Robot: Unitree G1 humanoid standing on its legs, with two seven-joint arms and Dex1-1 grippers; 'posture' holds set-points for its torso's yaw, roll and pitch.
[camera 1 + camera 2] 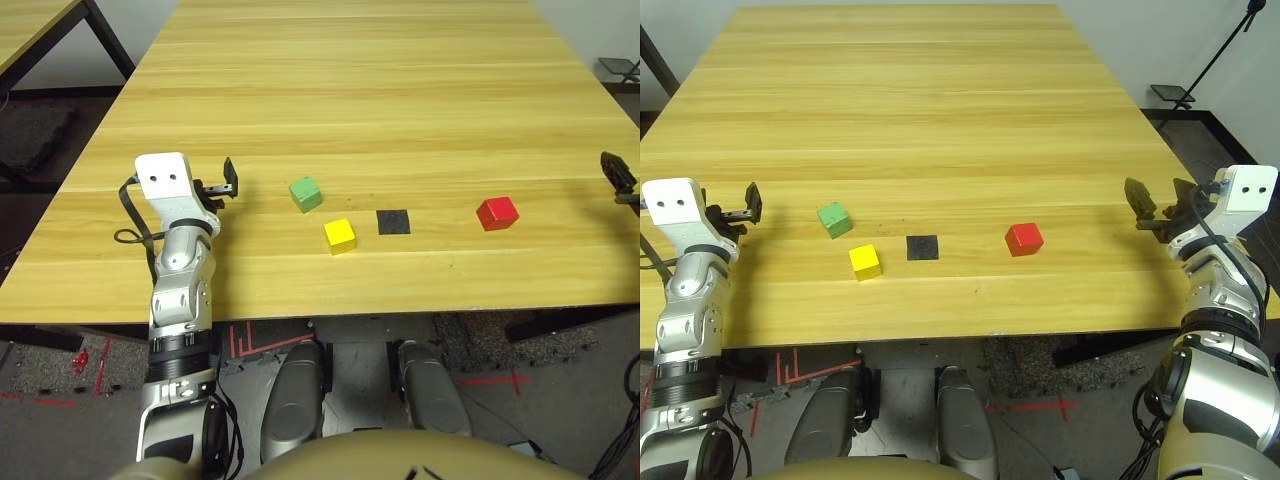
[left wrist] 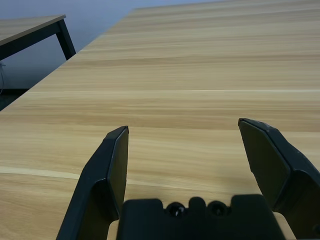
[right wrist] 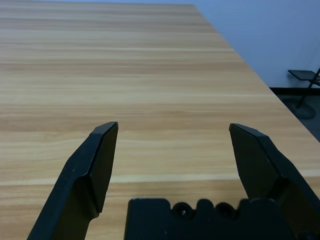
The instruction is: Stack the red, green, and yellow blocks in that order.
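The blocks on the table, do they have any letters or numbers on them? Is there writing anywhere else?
No text can be read anywhere.
The red block, green block and yellow block have plain faces.
The flat black square patch is blank.
The wooden table carries no label.
Red tape marks on the floor form lines, not readable words.

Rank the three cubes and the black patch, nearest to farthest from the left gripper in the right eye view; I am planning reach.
From the left gripper:
1. Matte green cube, just to its right.
2. Bright yellow cube, right and nearer the table's front edge.
3. Flat black square patch, mid-table.
4. Glossy red cube, farthest, toward the right gripper.
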